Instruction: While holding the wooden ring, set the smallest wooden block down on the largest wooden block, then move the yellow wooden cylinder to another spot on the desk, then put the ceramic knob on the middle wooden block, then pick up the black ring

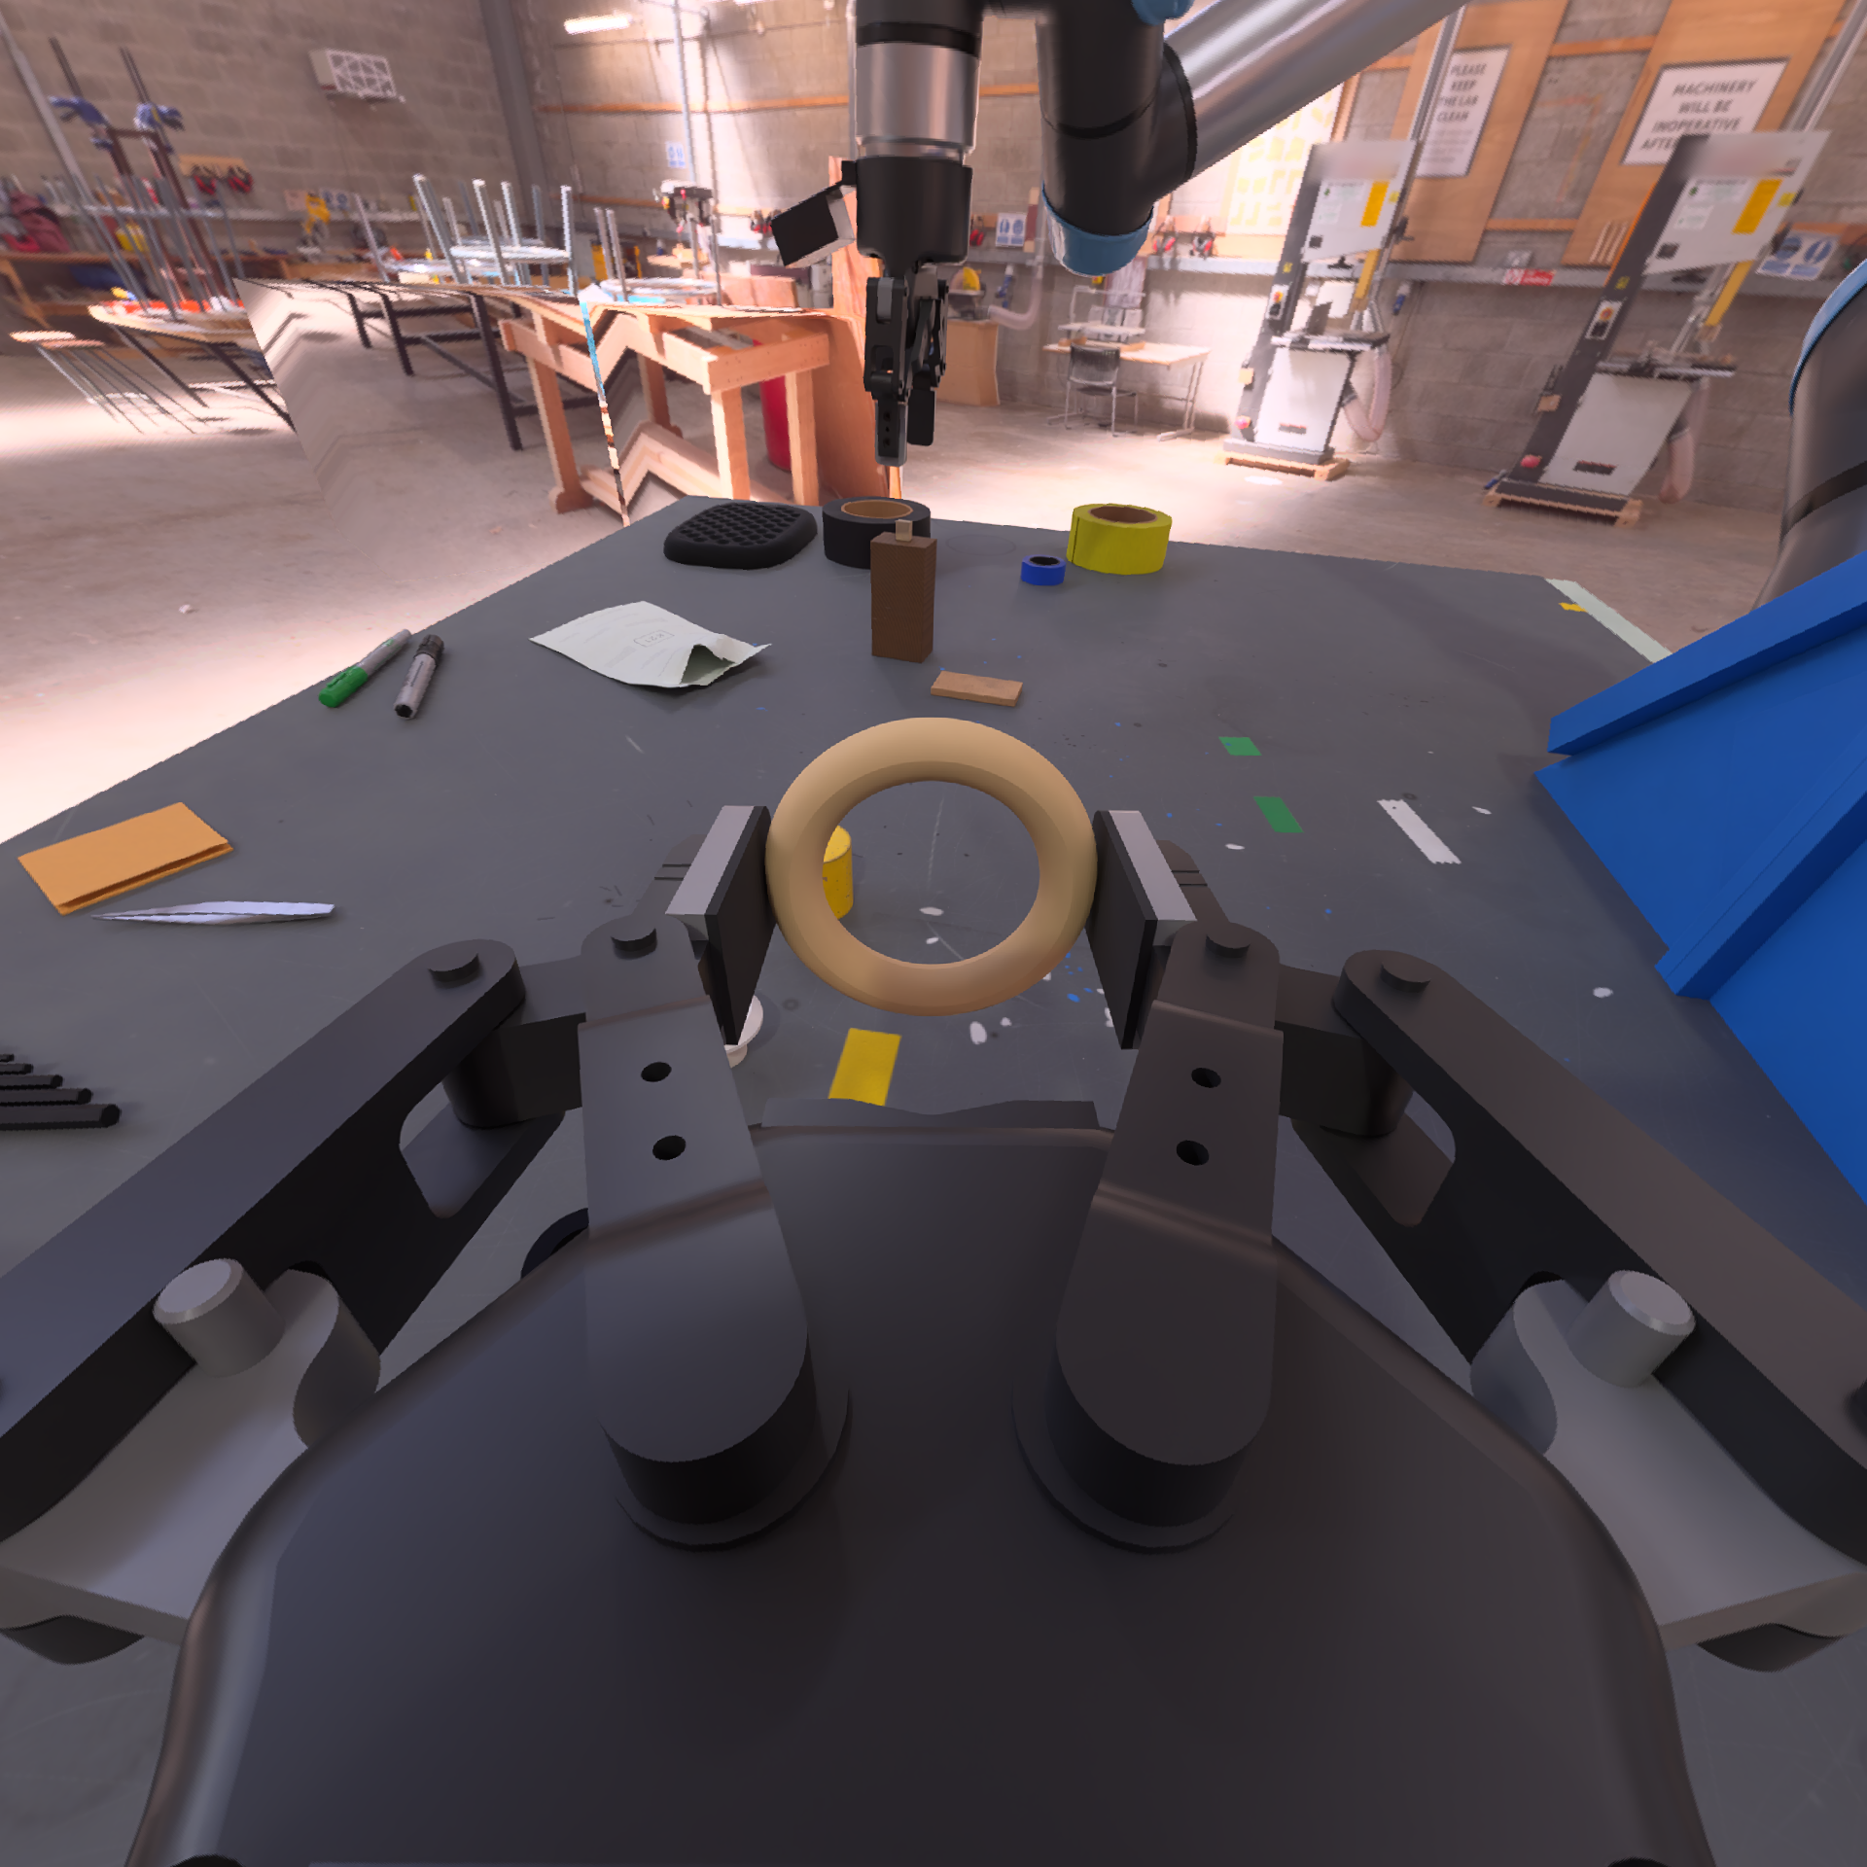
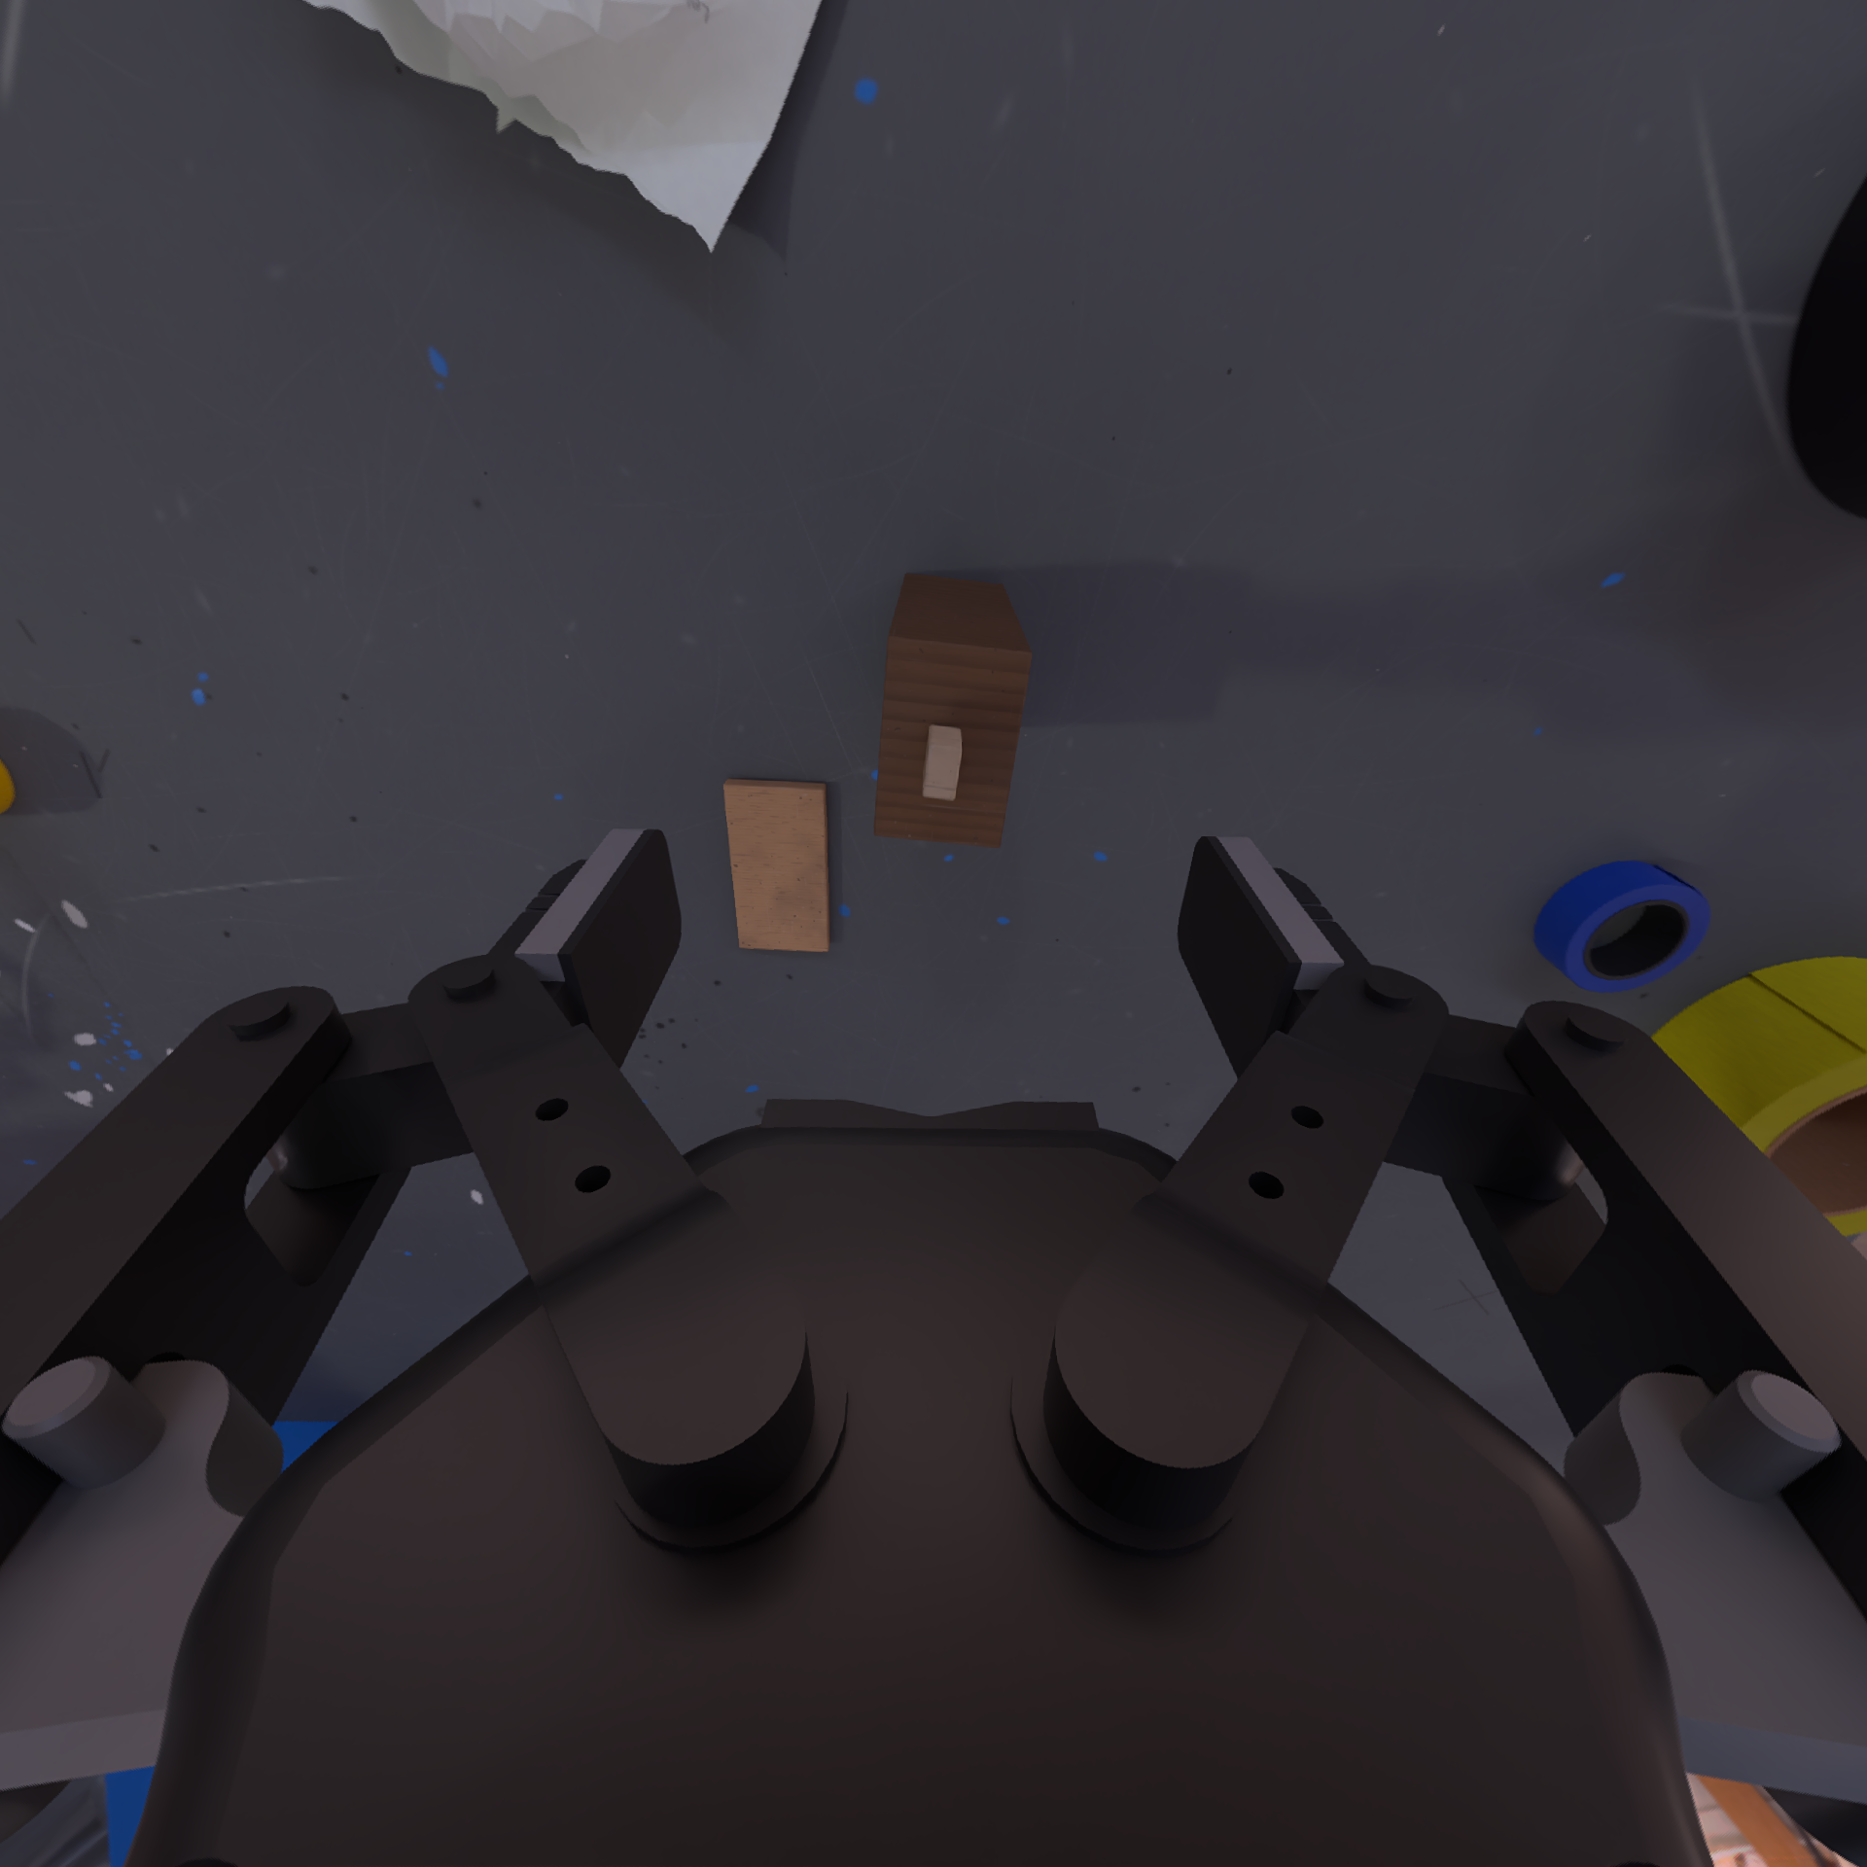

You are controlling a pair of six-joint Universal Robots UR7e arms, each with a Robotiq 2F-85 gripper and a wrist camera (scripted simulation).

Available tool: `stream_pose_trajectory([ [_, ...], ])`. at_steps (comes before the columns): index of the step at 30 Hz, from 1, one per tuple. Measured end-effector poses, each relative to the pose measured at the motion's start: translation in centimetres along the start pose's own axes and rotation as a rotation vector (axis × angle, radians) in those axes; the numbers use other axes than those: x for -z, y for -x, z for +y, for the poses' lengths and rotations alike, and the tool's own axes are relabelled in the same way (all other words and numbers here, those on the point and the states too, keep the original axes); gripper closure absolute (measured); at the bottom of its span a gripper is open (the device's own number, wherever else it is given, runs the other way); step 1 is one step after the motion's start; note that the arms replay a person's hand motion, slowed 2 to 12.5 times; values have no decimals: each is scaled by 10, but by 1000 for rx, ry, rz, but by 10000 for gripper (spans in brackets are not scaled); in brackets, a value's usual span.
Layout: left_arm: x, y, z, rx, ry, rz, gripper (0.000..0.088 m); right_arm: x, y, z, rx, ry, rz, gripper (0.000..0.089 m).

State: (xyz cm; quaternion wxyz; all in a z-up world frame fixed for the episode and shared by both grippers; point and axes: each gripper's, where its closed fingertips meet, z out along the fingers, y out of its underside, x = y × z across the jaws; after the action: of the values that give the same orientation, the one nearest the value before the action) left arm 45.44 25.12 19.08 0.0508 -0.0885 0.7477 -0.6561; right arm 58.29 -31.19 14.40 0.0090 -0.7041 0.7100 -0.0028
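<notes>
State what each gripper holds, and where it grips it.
The left gripper holds the wooden ring, upright, its fingers pressing the ring's outer rim on opposite sides. The right gripper is open and holds nothing.

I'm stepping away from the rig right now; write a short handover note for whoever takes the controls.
Left gripper: shut on the wooden ring, held above the desk.
Right gripper: open, empty, above the blocks.
Done: smallest block sits on the largest block.
Left: move the yellow cylinder, seen through the ring; put the ceramic knob, mostly hidden behind a left finger, on the flat middle block; pick up the black ring, mostly hidden behind the left gripper's linkage.
</notes>
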Motion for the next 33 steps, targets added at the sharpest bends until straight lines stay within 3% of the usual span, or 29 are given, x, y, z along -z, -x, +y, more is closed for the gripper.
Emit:
stream_pose_trajectory([
  [7, 6, -5, -6, -23, -7, -13, 334, 33, 9, 0, 45, -94, 45, 39],
  [12, 11, -8, -11, -39, -13, -26, 334, 60, 22, -4, 134, -187, 89, 39],
  [23, 24, -17, -23, -69, -43, -44, 334, 114, 79, -15, 468, -440, 230, 39],
  [33, 36, -25, -32, -98, -57, -62, 334, 126, 154, -11, 772, -582, 270, 50],
])
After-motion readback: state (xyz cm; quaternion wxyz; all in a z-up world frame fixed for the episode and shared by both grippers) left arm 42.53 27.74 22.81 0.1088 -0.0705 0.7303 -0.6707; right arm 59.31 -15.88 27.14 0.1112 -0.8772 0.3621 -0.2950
